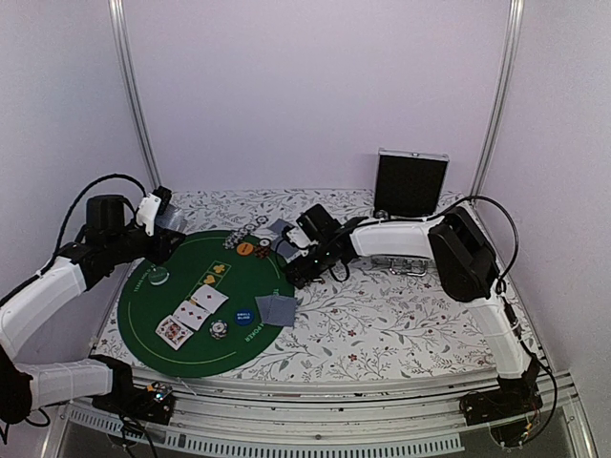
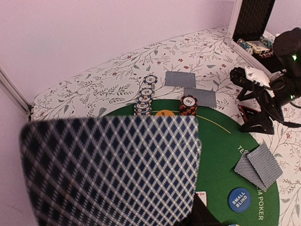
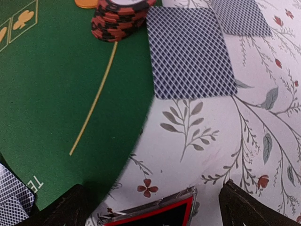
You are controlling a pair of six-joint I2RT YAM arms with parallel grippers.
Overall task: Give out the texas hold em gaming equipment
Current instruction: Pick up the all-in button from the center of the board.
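Observation:
My left gripper (image 1: 165,237) hovers over the far left edge of the green round mat (image 1: 181,358), part shut on a deck of blue-diamond-backed playing cards (image 2: 113,169) that hides its fingertips. My right gripper (image 3: 155,194) is open, low over the flowered cloth by the mat's right edge. The dark red-edged triangular marker (image 3: 162,215) lies between its fingers (image 3: 70,207), flat on the cloth. A red chip stack (image 3: 120,16), an orange disc (image 2: 164,113) and two face-down cards (image 3: 190,52) lie just beyond. A row of striped chips (image 2: 145,96) sits at the mat's far edge.
On the mat lie face-up cards (image 1: 200,305), a chip stack (image 1: 219,329), the blue small-blind disc (image 2: 238,199) and a face-down pair (image 2: 258,165) at its right edge. The open hinged case (image 1: 410,181) stands at the back right. A small pale round thing (image 1: 158,277) sits left on the mat.

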